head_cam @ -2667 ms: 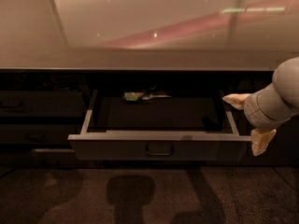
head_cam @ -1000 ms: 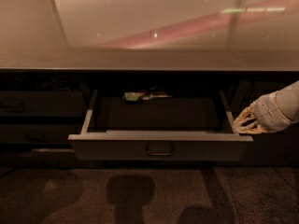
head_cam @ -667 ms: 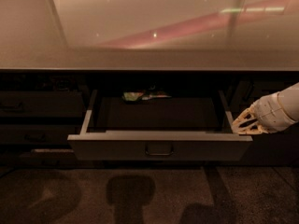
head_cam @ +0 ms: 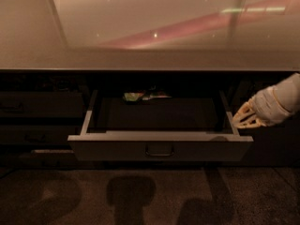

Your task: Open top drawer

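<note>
glossy countertop [head_cam: 140, 55], colourful packets [head_cam: 144, 96], dark floor [head_cam: 56, 196]

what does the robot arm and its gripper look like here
The arm is a smooth, rounded, pale grey-white tube, thicker at the wrist. The gripper at its end is pale yellow with a ribbed, slatted look. It sits beside the right edge of the top drawer. No cables or markings show.
</note>
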`<state>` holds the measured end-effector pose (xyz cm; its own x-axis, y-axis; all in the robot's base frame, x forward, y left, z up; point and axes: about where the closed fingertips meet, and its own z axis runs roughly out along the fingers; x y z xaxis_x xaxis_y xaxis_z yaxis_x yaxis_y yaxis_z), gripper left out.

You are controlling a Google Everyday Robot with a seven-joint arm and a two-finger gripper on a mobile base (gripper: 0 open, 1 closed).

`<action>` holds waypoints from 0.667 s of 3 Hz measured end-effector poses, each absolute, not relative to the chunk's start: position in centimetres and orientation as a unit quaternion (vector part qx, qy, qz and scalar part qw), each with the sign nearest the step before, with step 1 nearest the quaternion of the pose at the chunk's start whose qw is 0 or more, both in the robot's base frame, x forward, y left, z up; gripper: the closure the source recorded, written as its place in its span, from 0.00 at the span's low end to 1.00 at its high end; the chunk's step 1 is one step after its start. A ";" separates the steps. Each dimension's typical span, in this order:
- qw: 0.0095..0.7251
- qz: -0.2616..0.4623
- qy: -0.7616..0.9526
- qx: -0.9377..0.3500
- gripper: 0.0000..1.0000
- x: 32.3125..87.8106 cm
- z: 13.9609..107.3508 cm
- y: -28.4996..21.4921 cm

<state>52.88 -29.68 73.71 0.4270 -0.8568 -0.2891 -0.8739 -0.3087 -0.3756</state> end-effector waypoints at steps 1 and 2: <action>0.190 0.024 0.588 -0.786 1.00 56.8 72.2 -31.6; 0.161 0.034 0.606 -0.778 1.00 58.6 71.3 -32.2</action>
<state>58.65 -32.20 71.29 0.2630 -0.9325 -0.2477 -0.9544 -0.2138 -0.2085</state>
